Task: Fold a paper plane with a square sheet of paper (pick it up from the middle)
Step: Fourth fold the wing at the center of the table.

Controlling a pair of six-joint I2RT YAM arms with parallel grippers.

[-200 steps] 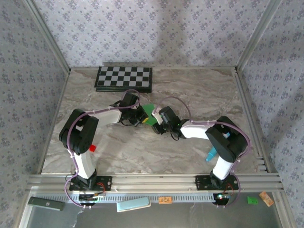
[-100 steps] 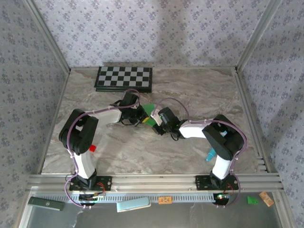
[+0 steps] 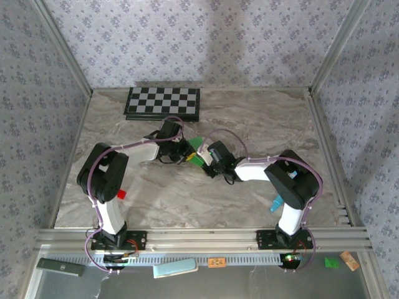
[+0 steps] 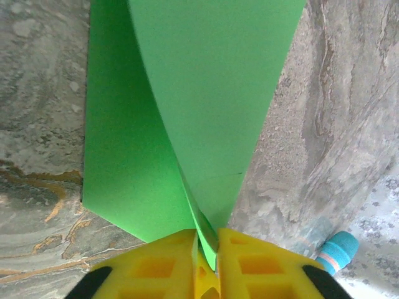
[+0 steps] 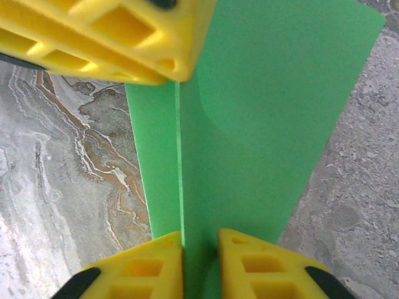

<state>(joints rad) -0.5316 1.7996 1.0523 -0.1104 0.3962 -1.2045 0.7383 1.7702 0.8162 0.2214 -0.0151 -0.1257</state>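
Observation:
The bright green square sheet of paper (image 3: 198, 144) is folded along a crease and held off the marble table between both arms. In the left wrist view its folded flaps (image 4: 206, 93) fan upward from my left gripper (image 4: 207, 233), whose yellow fingers (image 4: 162, 261) pinch the fold's tip. In the right wrist view the paper (image 5: 262, 112) runs straight up from my right gripper (image 5: 199, 237), still closing on its lower edge. The left gripper's yellow finger (image 5: 124, 37) shows at the top left. From above, my left gripper (image 3: 187, 156) and right gripper (image 3: 204, 161) nearly touch.
A black-and-white checkerboard (image 3: 163, 103) lies at the back left. A small red block (image 3: 121, 194) sits by the left arm's base. A teal marker (image 3: 276, 202) lies beside the right arm, its tip (image 4: 336, 249) also in the left wrist view. Patterned walls enclose the table.
The right arm's wrist and elbow have drawn a little leftward, toward the left gripper, and less green paper shows between them. The left arm has hardly moved.

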